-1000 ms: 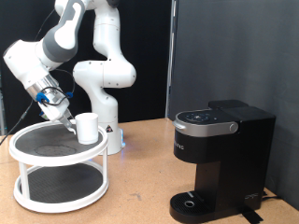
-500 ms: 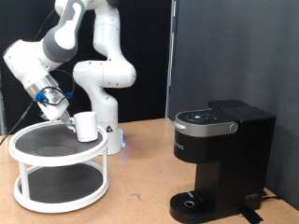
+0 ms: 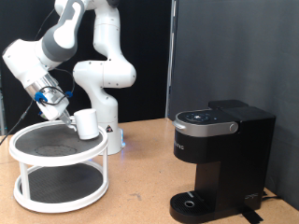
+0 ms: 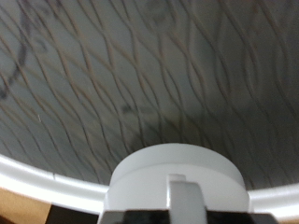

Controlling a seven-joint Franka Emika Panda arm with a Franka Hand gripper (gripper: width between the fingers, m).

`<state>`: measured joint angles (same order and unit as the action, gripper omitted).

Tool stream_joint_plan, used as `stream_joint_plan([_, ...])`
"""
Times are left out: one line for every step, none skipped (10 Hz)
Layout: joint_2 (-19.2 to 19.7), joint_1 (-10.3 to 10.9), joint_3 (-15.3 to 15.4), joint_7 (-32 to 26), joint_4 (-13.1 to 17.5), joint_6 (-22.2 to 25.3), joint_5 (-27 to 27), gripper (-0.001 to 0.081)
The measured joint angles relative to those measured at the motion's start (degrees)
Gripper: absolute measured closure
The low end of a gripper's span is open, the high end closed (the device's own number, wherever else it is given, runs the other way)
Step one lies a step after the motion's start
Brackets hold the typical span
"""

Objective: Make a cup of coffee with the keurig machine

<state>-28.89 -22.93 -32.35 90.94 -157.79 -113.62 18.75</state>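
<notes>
Coffee is barely begun: my gripper (image 3: 71, 119) pinches the white mug (image 3: 86, 125) on the two-tier stand's (image 3: 56, 151) top shelf near the counter's left edge, while the Keurig machine (image 3: 220, 159) waits, lid closed, drip tray bare, toward the right edge.

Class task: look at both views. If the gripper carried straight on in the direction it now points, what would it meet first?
Most likely the stand's dark mesh top shelf: it lies right ahead of the gripper in the wrist view, inside the white rim. The fingers already pinch the cup by its handle.
</notes>
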Motion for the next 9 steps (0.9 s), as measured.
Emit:
stream_joint_plan([-1.0, -0.4, 0.0, 1.5, 1.3, 3.8, 0.0, 0.0803])
stream_joint_plan([-2.1, -0.9, 0.0, 3.4, 2.7, 7.8, -0.3, 0.0803])
stream_joint_plan([-3.2, -1.4, 0.3, 5.4, 4.0, 10.8, -1.2, 0.0803])
stream_joint_plan([-4.6, -1.9, 0.9, 7.4, 4.8, 12.4, -2.7, 0.0803])
stream_joint_plan([-5.9, -2.5, 1.8, 8.6, 5.2, 12.9, -4.4, 0.0803])
stream_joint_plan([-7.3, -2.9, 2.6, 9.4, 5.1, 13.2, -5.7, 0.0803])
stream_joint_plan([-7.2, -2.8, 2.4, 9.3, 5.0, 13.2, -5.3, 0.0803])
stream_joint_plan([-7.0, -2.7, 2.4, 9.9, 4.9, 14.2, -5.0, 0.0803])
stream_joint_plan([-6.9, -2.5, 3.2, 12.4, 4.8, 14.5, -3.7, 0.0803])
